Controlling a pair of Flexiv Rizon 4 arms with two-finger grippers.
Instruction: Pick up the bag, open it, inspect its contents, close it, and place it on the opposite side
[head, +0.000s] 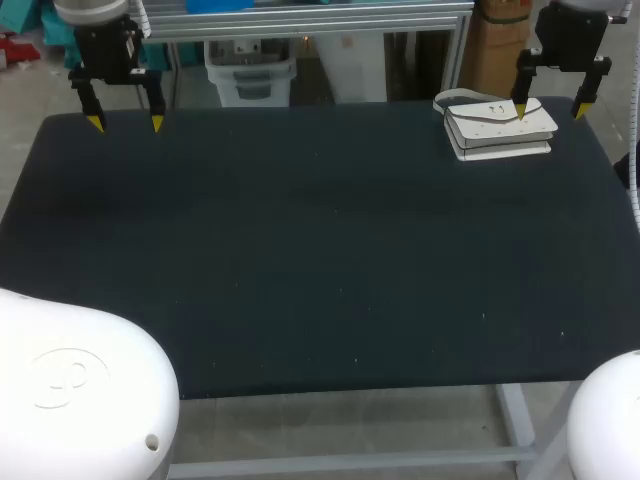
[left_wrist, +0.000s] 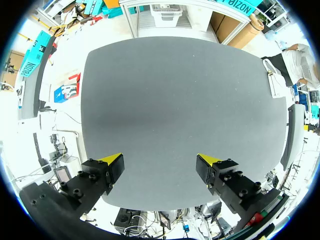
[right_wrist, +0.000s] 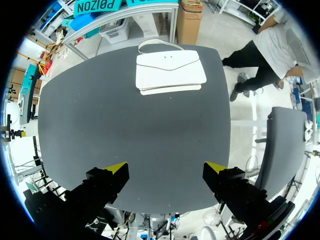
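Bag (head: 498, 128) lies untouched on the table (head: 300, 250); left pincer (head: 126, 122) and right pincer (head: 549, 110) gape wide, empty.

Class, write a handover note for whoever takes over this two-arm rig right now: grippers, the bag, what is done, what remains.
Left gripper: open, empty, by the table's far left edge.
Right gripper: open, empty, at the far right; the bag is ahead of it, not between its fingers.
Bag: white, flap shut, lying flat on the table at the far right.
Done: nothing yet.
Left: pick it up, open, inspect, close, place on the left side.
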